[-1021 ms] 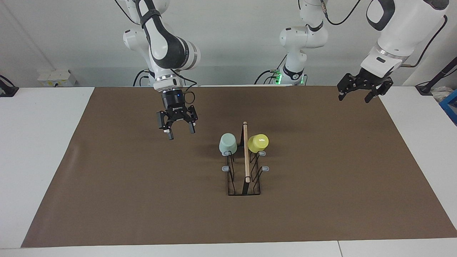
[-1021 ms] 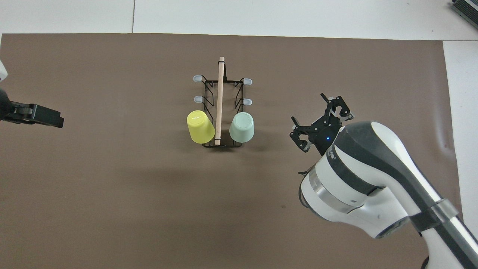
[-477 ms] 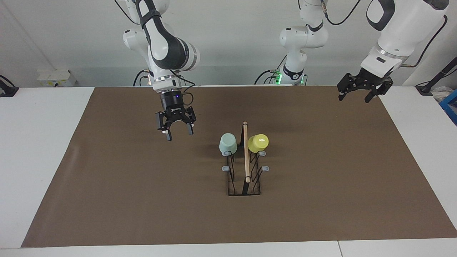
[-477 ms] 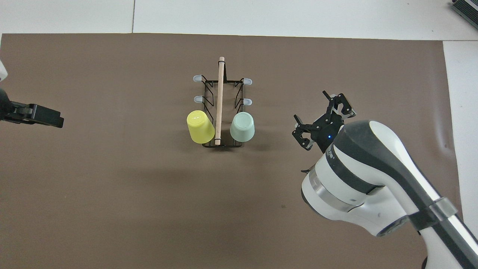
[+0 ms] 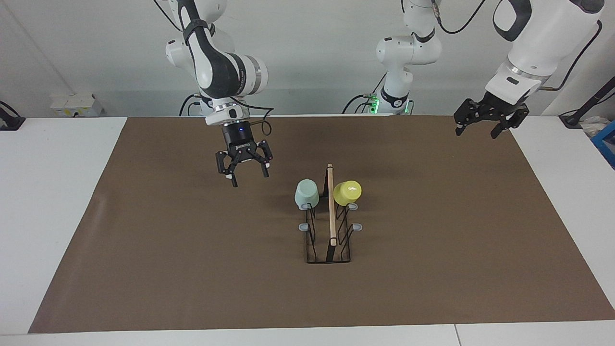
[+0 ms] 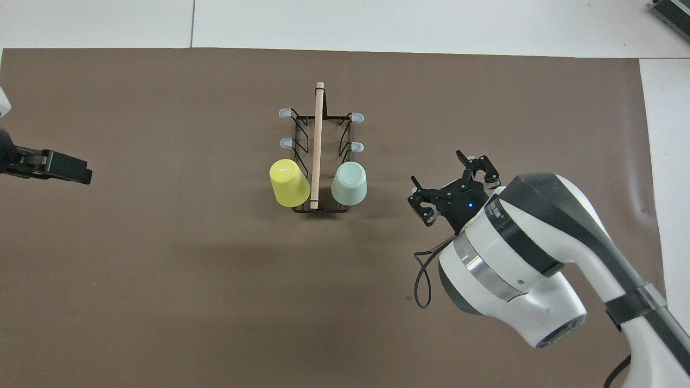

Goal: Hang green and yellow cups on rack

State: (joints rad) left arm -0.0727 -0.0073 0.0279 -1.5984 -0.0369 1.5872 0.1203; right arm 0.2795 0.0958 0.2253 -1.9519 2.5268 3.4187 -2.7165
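The rack [image 5: 331, 226] stands mid-table, a black wire frame with a wooden top rod [image 6: 318, 134]. The pale green cup [image 5: 306, 193] hangs upside down on a prong at the rack's end nearest the robots, on the right arm's side. The yellow cup [image 5: 347, 191] hangs upside down on the prong beside it, on the left arm's side. Both also show in the overhead view, green cup [image 6: 349, 183] and yellow cup [image 6: 289, 182]. My right gripper [image 5: 249, 177] hovers open and empty over the mat beside the green cup, apart from it. My left gripper [image 5: 476, 132] waits open and empty over the mat's left side.
A brown mat [image 5: 192, 269] covers most of the white table. Several grey-capped prongs [image 6: 284, 113] stand free on the rack's half farther from the robots. A blue box [image 5: 606, 139] sits at the table edge by the left arm.
My right gripper has turned at the wrist and shifted a little toward the rack, still open. The cups, rack and left arm have not moved.
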